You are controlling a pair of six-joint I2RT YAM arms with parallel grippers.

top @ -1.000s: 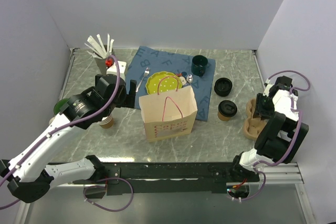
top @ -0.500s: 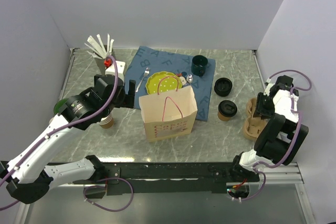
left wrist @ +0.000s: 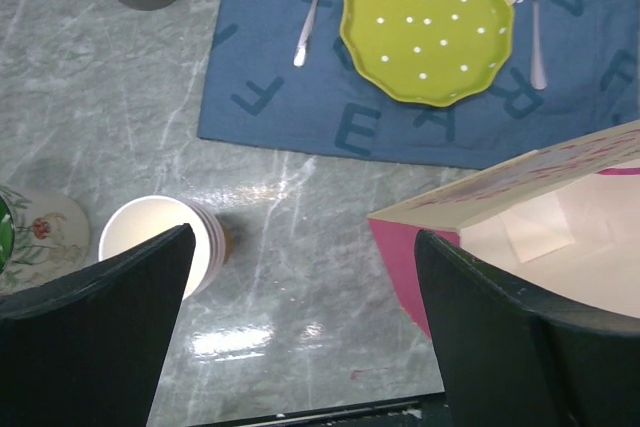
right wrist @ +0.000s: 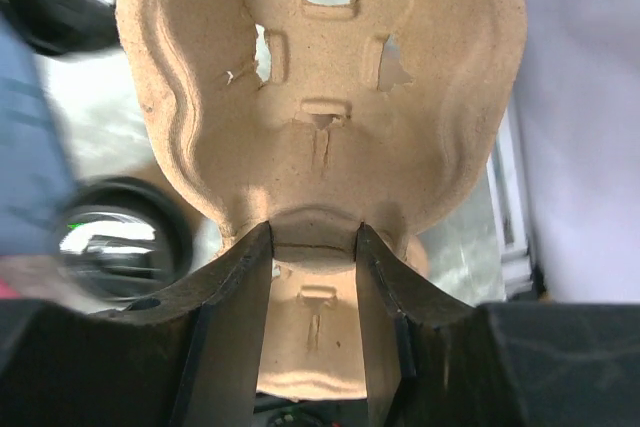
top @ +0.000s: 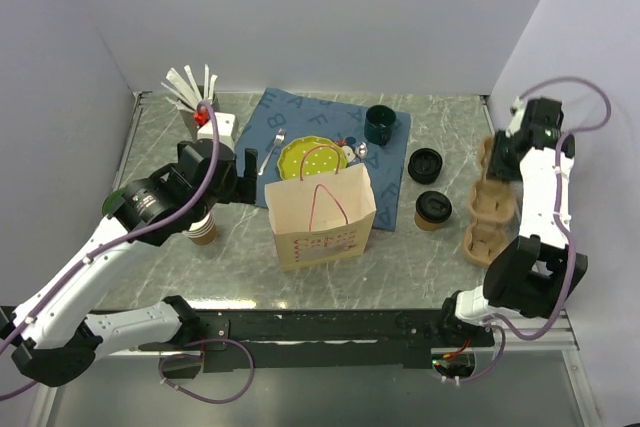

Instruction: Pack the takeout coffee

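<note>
At the left gripper (left wrist: pixel 300 347): spread to full width, holding nothing. Hovering above the marble table (top: pixel 420 267), with the stacked paper cups (left wrist: pixel 158 247) just beside one finger and the open mouth of the paper bag (left wrist: pixel 540 227) near the other. Visible ahead in the left wrist view: a blue placemat (left wrist: pixel 290 97) bearing a green dotted plate (left wrist: pixel 428 22), with a fork (left wrist: pixel 312 2) on one side of the plate and a spoon (left wrist: pixel 537 7) on the other.

At the right gripper (right wrist: pixel 312 232): narrowed onto the narrow middle of a pulp cup carrier (right wrist: pixel 320 77), one finger on each side of it, pinching firmly. Held above the table at the far right, close to the side wall. Directly beneath, resting on the table: a second cup carrier (top: pixel 483 243).

Location of the takeout coffee (top: pixel 433 209): upright on the table, black lid fitted, between the paper bag and the carriers. Outside the bag, just to its right. Well apart from both grippers, touched by neither.

Just beyond the coffee: a round black-topped item (top: pixel 425 164), kind not discernible. Farther back, at the corner of the placemat: a dark green mug (top: pixel 379 124). At the far left corner: a utensil holder (top: pixel 195 112) filled with pale cutlery.
</note>
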